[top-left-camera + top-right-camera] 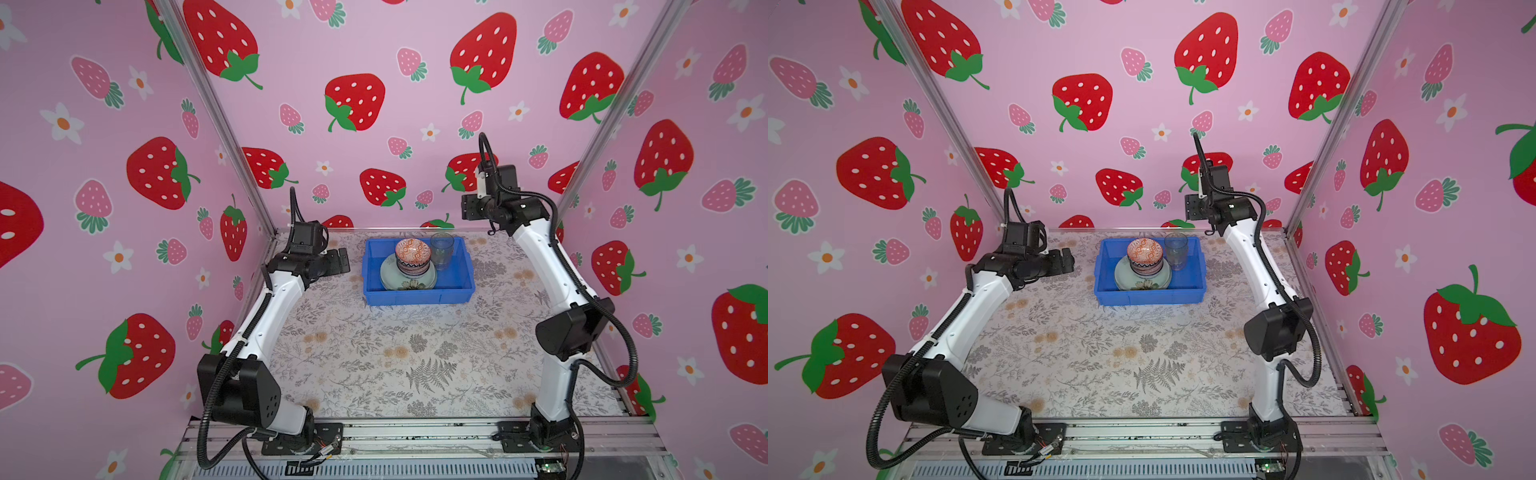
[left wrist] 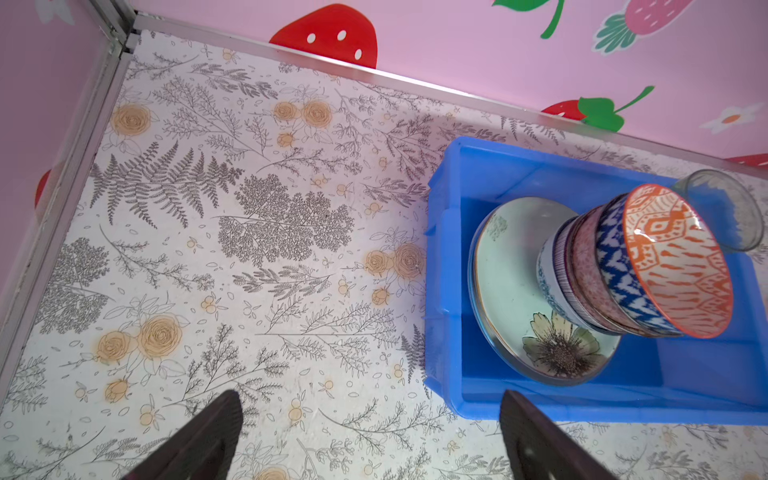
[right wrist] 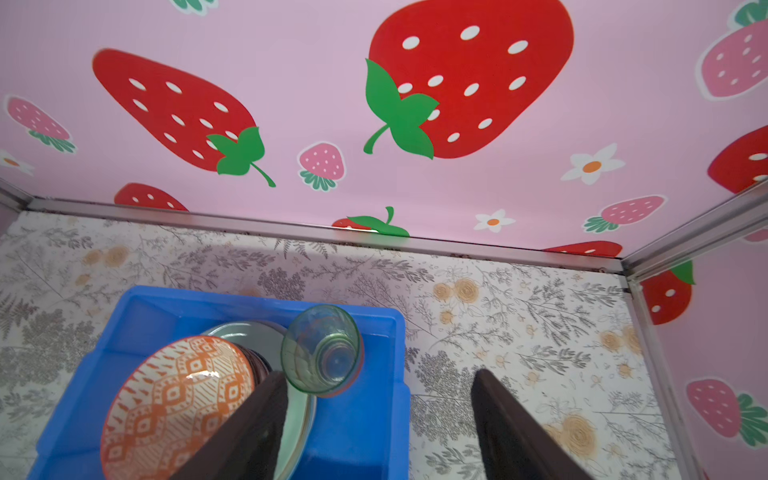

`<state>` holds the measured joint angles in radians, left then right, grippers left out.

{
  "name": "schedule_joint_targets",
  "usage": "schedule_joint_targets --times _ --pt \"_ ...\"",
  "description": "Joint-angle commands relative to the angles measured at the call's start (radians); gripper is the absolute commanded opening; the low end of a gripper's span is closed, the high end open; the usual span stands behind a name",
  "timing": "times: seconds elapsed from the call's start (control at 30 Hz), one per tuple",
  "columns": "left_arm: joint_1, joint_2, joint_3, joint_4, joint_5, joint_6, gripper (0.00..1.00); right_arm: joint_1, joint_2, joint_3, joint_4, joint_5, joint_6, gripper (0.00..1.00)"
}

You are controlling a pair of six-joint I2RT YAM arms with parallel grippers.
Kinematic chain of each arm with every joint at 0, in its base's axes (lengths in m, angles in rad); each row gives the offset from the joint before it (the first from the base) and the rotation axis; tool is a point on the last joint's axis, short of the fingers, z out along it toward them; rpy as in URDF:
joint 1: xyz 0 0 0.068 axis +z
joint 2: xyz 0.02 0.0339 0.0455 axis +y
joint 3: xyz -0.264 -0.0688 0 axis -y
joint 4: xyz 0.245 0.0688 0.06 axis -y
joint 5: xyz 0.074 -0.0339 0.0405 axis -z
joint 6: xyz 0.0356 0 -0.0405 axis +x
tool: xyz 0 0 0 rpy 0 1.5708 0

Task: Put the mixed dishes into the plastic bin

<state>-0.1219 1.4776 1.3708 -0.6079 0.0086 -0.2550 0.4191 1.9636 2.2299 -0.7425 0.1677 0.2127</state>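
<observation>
Blue bin at back of table, loaded: green plate under bowl stack, glass upright beside. No dishes outside in both top views; looks done. Left gripper wide, empty, beside bin; right gripper wide, empty, raised. Bowl layers clear only from left wrist view, glass interior only from right.
</observation>
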Motion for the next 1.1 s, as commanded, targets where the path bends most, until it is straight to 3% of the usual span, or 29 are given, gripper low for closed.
schedule_joint_targets --times 0.0,0.3,0.5,0.63,0.7,0.8,0.9,0.97,1.07 --pt "0.004 -0.02 -0.035 0.094 0.046 0.031 0.99 -0.025 -0.093 -0.132 0.018 -0.029 -0.059 0.98" --pt "0.071 -0.049 -0.162 0.301 0.273 -0.052 0.99 -0.078 -0.471 -0.716 0.29 0.111 -0.035 0.99" --pt "0.161 -0.029 -0.218 0.46 0.465 -0.122 0.99 -0.154 -0.594 -0.916 0.326 0.102 -0.018 0.99" --pt "0.179 -0.029 -0.264 0.555 0.497 -0.092 0.99 -0.168 -0.648 -1.054 0.378 0.053 -0.043 0.99" --pt "0.18 -0.053 -0.329 0.64 0.461 -0.061 0.99 -0.17 -0.666 -1.113 0.405 0.02 -0.046 0.99" --pt "0.178 -0.111 -0.461 0.812 0.321 -0.011 0.99 -0.17 -0.693 -1.211 0.496 -0.039 -0.044 0.99" --pt "0.166 -0.136 -0.526 0.866 0.142 0.051 0.99 -0.171 -0.742 -1.389 0.743 -0.116 -0.076 0.99" --pt "0.158 -0.133 -0.544 0.869 0.023 0.083 0.99 -0.172 -0.778 -1.508 0.899 -0.108 -0.079 0.99" --pt "0.152 -0.123 -0.577 0.89 -0.041 0.107 0.99 -0.173 -0.814 -1.642 1.08 -0.066 -0.109 0.99"
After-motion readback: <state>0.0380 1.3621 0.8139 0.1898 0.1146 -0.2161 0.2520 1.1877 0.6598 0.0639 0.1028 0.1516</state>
